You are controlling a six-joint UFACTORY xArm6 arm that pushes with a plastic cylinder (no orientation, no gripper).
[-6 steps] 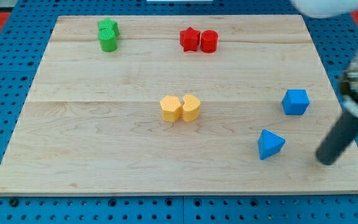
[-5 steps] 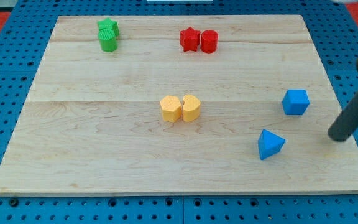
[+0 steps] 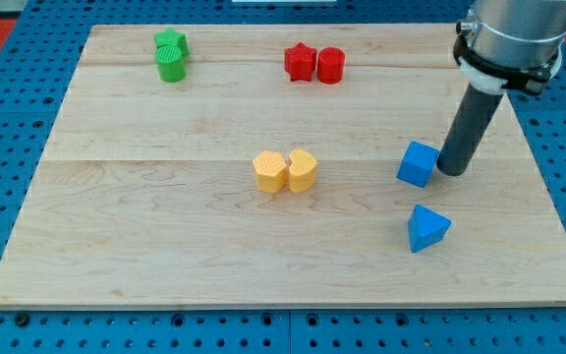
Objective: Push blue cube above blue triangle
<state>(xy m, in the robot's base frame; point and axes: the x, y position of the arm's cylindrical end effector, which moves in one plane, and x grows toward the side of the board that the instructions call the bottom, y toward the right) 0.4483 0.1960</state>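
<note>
my tip (image 3: 450, 169) rests on the table (image 3: 165, 236), touching the blue cube's (image 3: 418, 164) right side. the blue cube sits just above the blue triangle (image 3: 427, 228), slightly to its left. there is no gripper, only the rod.

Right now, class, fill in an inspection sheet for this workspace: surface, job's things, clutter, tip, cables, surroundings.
Surface: pale wooden board, level.
Job's things: blue cube sits above the blue triangle, apart from it.
Clutter: two green blocks at the view's top left; red star beside red cylinder; two yellow blocks mid-board.
Tip: my tip is at the cube's right side.
Cables: nothing seen.
Surroundings: blue perforated base.
</note>
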